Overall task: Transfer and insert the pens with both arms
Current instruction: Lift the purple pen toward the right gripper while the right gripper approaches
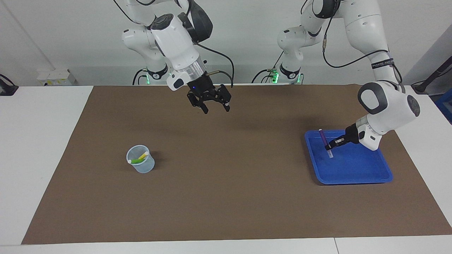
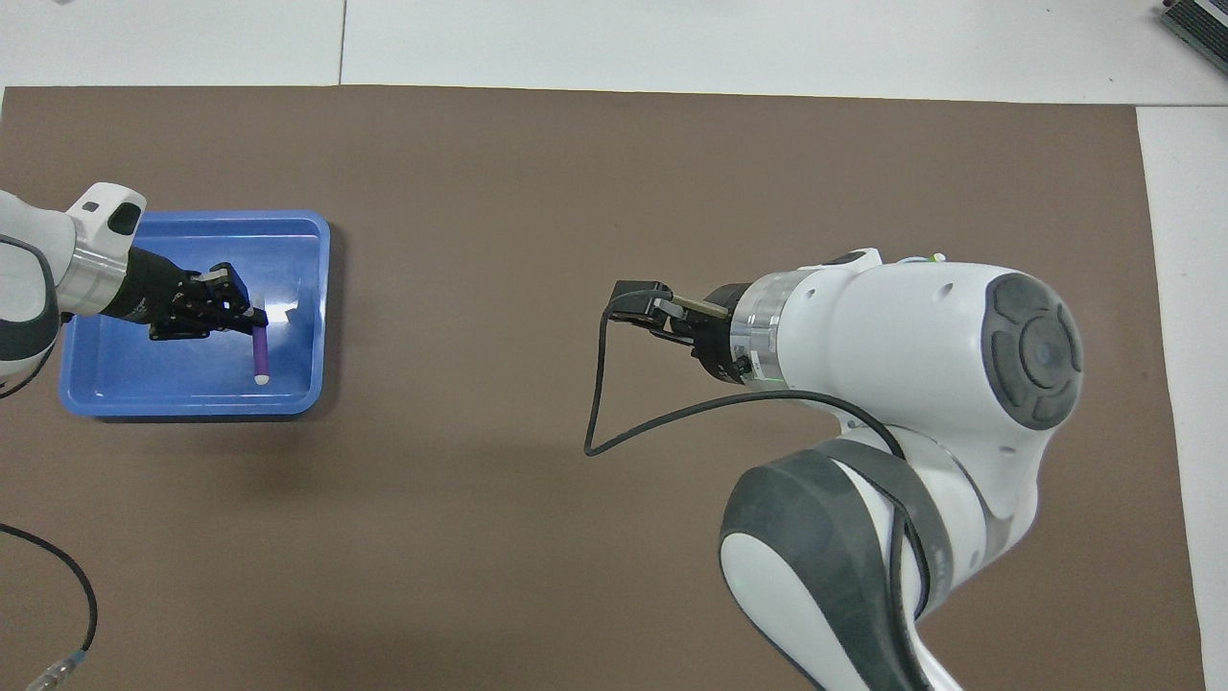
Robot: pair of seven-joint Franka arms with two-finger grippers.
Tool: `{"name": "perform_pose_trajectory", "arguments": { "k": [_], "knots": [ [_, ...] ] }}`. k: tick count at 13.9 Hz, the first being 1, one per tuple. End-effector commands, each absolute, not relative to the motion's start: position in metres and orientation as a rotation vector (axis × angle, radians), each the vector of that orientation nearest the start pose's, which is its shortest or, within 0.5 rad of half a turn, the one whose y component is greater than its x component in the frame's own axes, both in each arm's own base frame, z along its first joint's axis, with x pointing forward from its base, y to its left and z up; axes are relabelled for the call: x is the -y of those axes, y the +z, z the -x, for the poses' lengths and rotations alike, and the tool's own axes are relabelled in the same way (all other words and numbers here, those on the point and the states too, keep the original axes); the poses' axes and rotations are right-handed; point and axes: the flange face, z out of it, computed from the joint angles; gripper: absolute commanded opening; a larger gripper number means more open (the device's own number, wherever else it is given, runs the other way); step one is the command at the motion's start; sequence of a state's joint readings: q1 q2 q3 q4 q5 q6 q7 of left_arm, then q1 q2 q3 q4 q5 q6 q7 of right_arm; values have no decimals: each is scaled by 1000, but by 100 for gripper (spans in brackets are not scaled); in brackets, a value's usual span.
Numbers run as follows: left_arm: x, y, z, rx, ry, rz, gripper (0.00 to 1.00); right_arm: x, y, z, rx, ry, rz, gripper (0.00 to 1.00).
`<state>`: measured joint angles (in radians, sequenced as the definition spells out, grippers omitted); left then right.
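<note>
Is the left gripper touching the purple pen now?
Touching. In the facing view the left gripper is shut on the purple pen, which hangs tilted above the blue tray.

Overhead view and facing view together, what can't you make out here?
- Clear plastic cup with the yellow pen and green pen: covered in the overhead view by the right arm.
- Purple pen: whether it clears the blue plastic tray is unclear in both views.

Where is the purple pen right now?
The purple pen is pinched in the left gripper, lifted over the blue tray at the left arm's end of the table.
</note>
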<state>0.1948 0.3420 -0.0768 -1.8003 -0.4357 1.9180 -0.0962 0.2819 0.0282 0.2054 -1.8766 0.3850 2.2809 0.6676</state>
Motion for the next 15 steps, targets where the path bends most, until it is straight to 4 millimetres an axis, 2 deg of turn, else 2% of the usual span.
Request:
{"name": "perform_pose_trajectory", "arguments": {
  "k": [1,3,4,5,7,8,9,10,11,12,14,15],
  "knots": [
    [-45,361,-607,1002,552,3443,0,-305,533,-525,-594,-138,2514,100],
    [-37,363,-606,1177,650,3395,0,-315,534,-525,-704,-122,2431,100],
    [-30,367,-605,1313,733,3366,0,-326,536,-520,-757,-113,2393,100],
    [-24,371,-605,1482,835,3319,0,-329,538,-520,-814,-110,2360,100],
    [-8,383,-606,1777,1017,3185,0,-336,538,-517,-899,-75,2321,100],
    [1,393,-607,1879,1056,3125,0,-337,538,-517,-938,-68,2296,100],
    [6,398,-607,1959,1082,3059,0,-348,537,-514,-963,-69,2266,100],
    [19,403,-607,1997,1104,3010,0,-356,535,-513,-978,-81,2236,100],
    [22,404,-607,2041,1108,2969,0,-357,532,-516,-991,-93,2220,100],
    [39,402,-606,2020,1127,2976,0,-358,530,-517,-991,-94,2219,100],
    [60,405,-607,2034,1123,2985,0,-359,530,-517,-973,-101,2227,100],
    [64,404,-608,2054,1102,2979,0,-358,529,-518,-970,-104,2231,100]
  ]
}}
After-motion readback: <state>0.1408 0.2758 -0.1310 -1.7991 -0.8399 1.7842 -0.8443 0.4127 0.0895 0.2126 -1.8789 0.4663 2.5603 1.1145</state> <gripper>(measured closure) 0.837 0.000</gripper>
